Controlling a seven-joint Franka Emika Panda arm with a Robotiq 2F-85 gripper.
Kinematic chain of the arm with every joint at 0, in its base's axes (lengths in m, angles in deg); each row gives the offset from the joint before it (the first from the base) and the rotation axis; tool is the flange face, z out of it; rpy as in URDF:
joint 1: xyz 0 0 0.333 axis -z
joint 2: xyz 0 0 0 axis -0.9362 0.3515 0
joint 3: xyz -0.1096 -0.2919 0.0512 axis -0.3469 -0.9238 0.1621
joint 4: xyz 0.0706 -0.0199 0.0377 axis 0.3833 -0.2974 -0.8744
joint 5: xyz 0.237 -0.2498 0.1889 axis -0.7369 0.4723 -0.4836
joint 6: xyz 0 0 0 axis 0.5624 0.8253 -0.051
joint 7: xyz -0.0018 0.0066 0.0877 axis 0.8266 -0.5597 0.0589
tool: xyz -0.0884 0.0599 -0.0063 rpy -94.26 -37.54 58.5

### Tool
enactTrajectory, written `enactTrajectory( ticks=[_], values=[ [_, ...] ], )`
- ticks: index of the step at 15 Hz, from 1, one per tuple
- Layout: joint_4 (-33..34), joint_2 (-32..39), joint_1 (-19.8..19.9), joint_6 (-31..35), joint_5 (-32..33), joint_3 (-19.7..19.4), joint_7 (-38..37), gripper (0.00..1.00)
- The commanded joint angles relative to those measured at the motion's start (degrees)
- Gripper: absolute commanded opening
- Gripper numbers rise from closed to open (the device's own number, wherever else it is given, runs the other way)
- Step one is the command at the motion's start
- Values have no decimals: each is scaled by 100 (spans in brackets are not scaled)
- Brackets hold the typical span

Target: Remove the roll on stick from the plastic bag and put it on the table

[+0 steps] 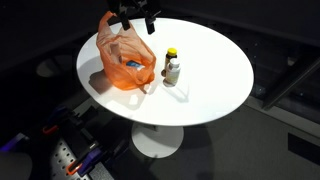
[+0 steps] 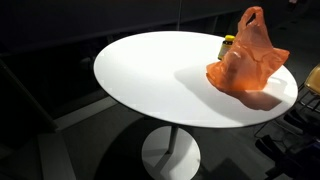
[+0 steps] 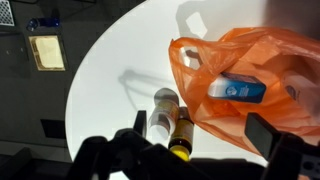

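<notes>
Above the far rim of the table (image 1: 215,60), at about eleven o'clock on its round white top in an exterior view, the claw (image 1: 137,22) hangs over the plastic bag (image 1: 122,55). Its two dark fingers (image 3: 268,135) stand well apart with nothing between them, which the wrist view shows best: one finger comes in at seven o'clock and its partner at four o'clock, with bare tabletop and bottles in the gap. Whether the claw touches the bag's raised loop handle I cannot tell.

Just below the claw, the orange bag sits crumpled on the table with its mouth open. The roll on stick (image 3: 238,90) lies on its side inside the bag, pale blue and white. The wrist view shows it clearly at three o'clock, and an exterior view (image 1: 132,66) gives it only as a small blue patch through the open mouth. From the opposite side (image 2: 248,60) the bag hides it wholly.

Beside the bag, at its three o'clock in an exterior view, stand a small white bottle (image 1: 173,72) and a dark bottle (image 1: 170,56) with a yellow cap, touching or nearly so. The wrist view has them at six o'clock. Behind the bag in an exterior view only part of the yellow-capped bottle (image 2: 228,42) peeks out.
</notes>
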Motion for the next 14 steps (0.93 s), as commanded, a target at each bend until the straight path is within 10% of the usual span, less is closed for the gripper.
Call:
enactTrajectory(
  ticks=[1,14],
  values=[
    [-120,257,-230,454,-294,47,5,100],
    [-150,1092,-720,1015,-1228,283,94,100]
  ],
)
